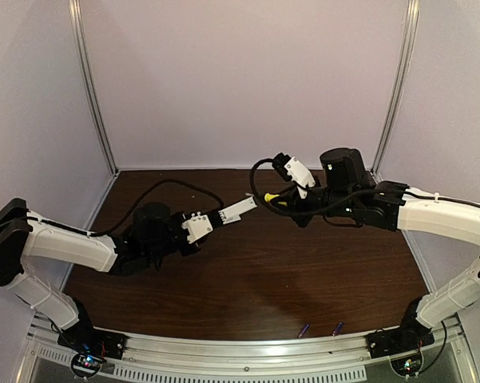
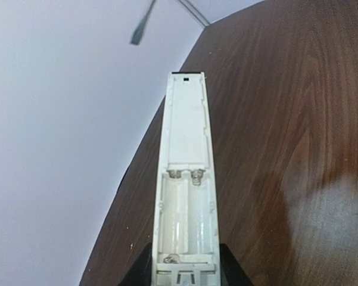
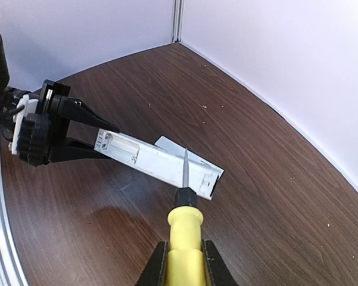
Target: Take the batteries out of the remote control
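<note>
Desk: The brown desk has little on it; one thin white cover strip lies flat under the held-up bar.
Left arm: The left gripper pinches one end of the remote control and holds it up off the desk, pointing at the other arm.
Right arm: The right gripper is pressed tight on the yellow-handled screwdriver, whose tip hangs just over the bar.
Remote control: In the left wrist view its back is open, and both long slots by the springs look bare.
Batteries: Two purple-blue batteries lie on the desk near the front rail, well apart from the remote control.
How far: The job looks about done, since both are out.
Doing it well: The left arm should hold the bar steady, and the right arm should lift the sharp tip away slowly so it does not poke the bar.
Hard to see: The batteries are tiny and blurry. The left gripper's fingertips are cut off in its own view. If the tip touches the bar, nobody can tell.
</note>
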